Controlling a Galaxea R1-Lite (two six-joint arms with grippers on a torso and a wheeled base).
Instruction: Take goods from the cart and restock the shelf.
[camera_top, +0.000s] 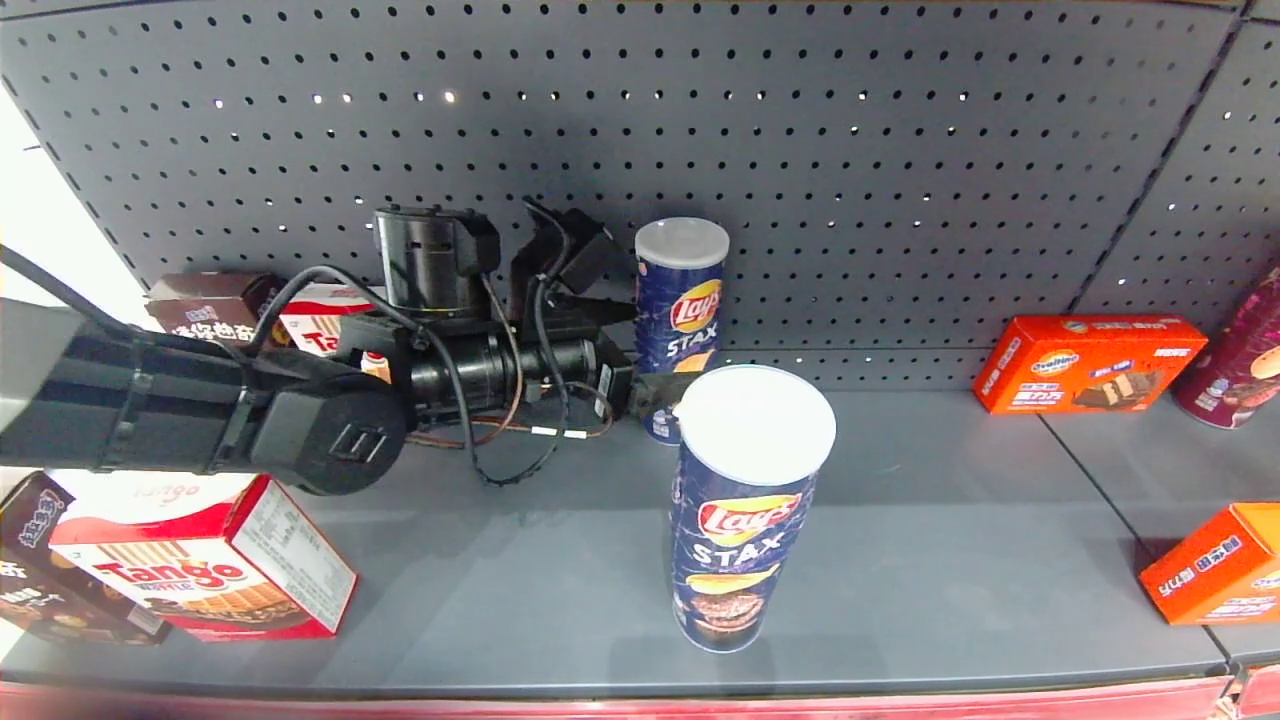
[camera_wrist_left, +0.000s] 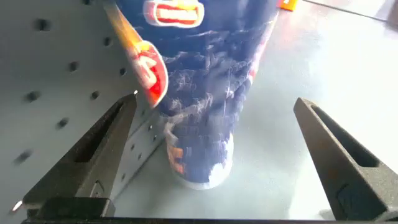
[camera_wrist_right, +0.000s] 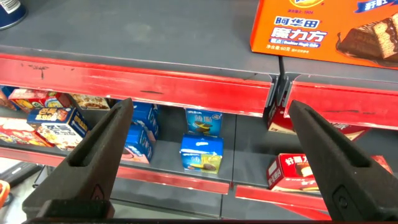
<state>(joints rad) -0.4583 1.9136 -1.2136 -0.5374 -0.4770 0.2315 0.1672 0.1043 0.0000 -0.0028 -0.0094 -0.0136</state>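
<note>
Standing upright at the back of the grey shelf, close to the pegboard wall, a blue chips can with a white lid sits between the spread fingers of the robot's left hand. The hand is released: one finger lies on each side of the can, with shelf showing between can and finger on one side. The left arm stretches across the shelf from the left to the can. A second, matching chips can stands upright nearer the shelf's front edge, just in front of the first and apart from the hand.

A red-and-white wafer box lies at the front left beside a dark brown box, with more boxes behind the arm. To the right, an orange box rests by the back wall near a maroon can, and another orange box sits at the front.

The right hand is also released, fingers wide apart and grasping nothing. It hangs before the shelf's red edge strip, with blue boxes on a lower shelf beyond.
</note>
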